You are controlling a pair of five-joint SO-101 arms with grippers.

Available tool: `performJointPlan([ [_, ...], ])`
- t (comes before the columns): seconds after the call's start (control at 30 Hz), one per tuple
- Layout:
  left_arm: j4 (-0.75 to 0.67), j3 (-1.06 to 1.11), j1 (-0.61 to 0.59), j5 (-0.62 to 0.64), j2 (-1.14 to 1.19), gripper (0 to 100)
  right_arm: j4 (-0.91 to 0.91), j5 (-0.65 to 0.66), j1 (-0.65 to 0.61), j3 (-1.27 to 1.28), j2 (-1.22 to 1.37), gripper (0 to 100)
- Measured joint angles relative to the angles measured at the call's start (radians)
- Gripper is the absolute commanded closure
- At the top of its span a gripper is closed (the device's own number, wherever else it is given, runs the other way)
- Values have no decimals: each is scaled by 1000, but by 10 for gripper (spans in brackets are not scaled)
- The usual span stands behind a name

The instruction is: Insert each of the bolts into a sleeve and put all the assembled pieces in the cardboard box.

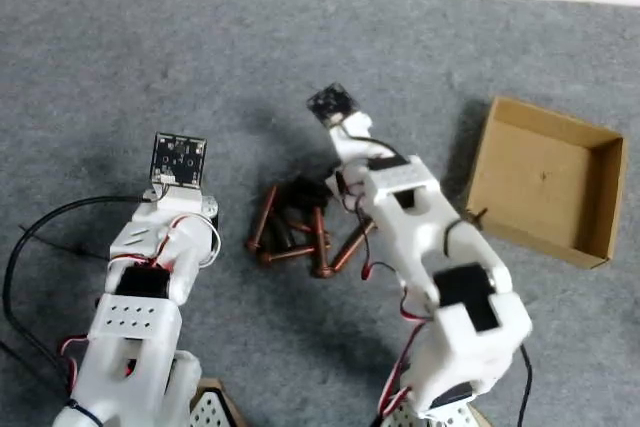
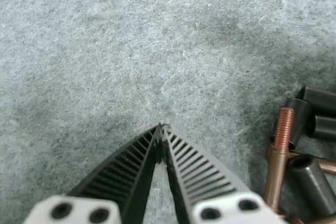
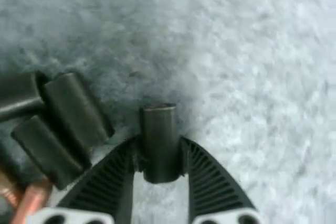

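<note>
Black sleeve (image 3: pixel 159 121) sits pinched in the right claw (image 3: pixel 159 148); the left claw (image 2: pixel 161 132), pressed together, likely must next fetch a copper bolt (image 2: pixel 281 150) for insertion.

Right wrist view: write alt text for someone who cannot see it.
The right gripper is clamped on a dark sleeve, its fingers pressing both sides, over a grey mat. Close beside it lie more sleeves and a copper bolt.
</note>
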Motion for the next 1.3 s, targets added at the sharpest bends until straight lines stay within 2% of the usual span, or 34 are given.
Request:
performJointPlan([
  [0.17,0,0,0,0,0,986,-72,-40,8,250,-204,995],
  [0.3,0,0,0,0,0,986,51,-152,41,325,-347,995],
  [0.4,0,0,0,0,0,986,161,-187,91,342,-436,995],
  [0.57,0,0,0,0,0,986,187,-198,201,453,-545,995],
  [0.7,0,0,0,0,0,986,187,-199,232,539,-626,995],
  [0.9,0,0,0,0,0,986,245,-199,238,611,-663,985],
  [1.1,0,0,0,0,0,986,249,-199,238,635,-663,855],
  [1.3,0,0,0,0,0,986,249,-199,236,635,-664,854],
])
